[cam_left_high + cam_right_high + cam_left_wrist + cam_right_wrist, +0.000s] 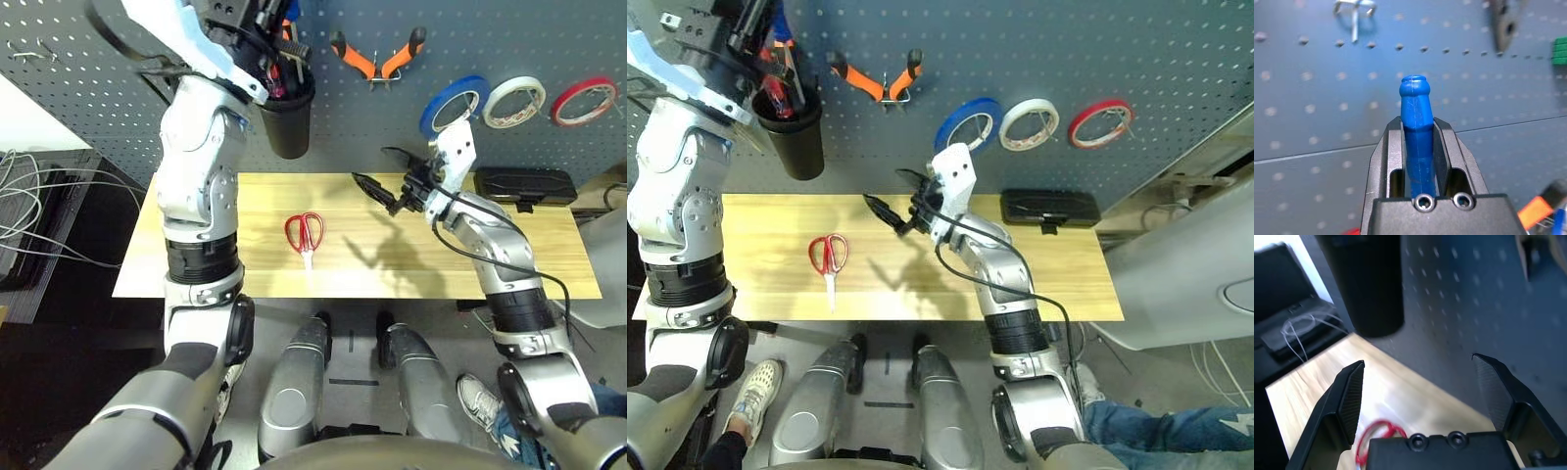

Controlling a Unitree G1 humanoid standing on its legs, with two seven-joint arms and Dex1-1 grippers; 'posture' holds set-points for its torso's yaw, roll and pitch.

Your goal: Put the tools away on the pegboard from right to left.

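Left end effector (1418,142) clamped on blue-handled screwdriver (1416,122), right end effector (1418,372) spread apart, empty

A light wooden tabletop (255,211) is being lit brightly from above, with shadows being cast across its grain. Dark flooring (59,372) is being seen around it, and tangled grey cables (29,211) are being left lying beside it.
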